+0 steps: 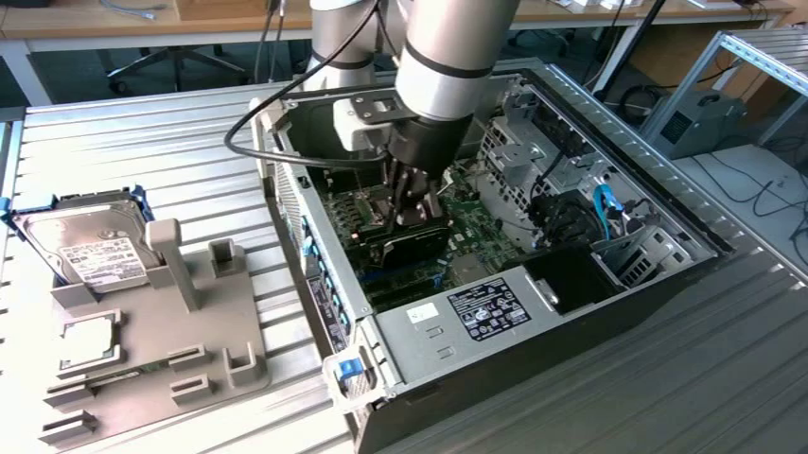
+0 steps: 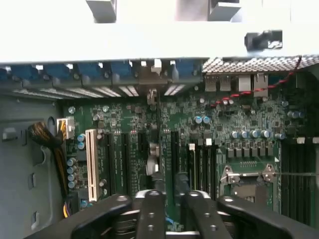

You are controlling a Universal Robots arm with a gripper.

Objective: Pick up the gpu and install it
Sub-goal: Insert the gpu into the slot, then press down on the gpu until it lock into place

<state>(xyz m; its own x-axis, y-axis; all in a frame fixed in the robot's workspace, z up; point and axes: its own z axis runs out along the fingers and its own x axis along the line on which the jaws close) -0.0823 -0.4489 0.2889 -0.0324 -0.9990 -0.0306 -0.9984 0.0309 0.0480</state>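
Note:
The gpu (image 1: 407,248) is a black card standing on edge inside the open computer case (image 1: 657,274), low over the green motherboard (image 1: 474,227). My gripper (image 1: 414,218) reaches down from the arm and is closing on the card's upper edge. In the wrist view the gpu (image 2: 153,152) shows edge-on as a thin strip over the expansion slots. Its silver bracket (image 2: 152,77) lies against the case's rear slot openings. The gripper (image 2: 169,194) has its black fingers (image 2: 152,209) partly open astride the card.
A grey fixture (image 1: 165,322) at the exterior view's left holds a silver hard drive (image 1: 89,246), a square chip (image 1: 89,342) and memory sticks (image 1: 114,378). The power supply (image 1: 493,307), drive cages (image 1: 555,161), white slot (image 2: 91,164) and processor socket (image 2: 249,174) crowd the case.

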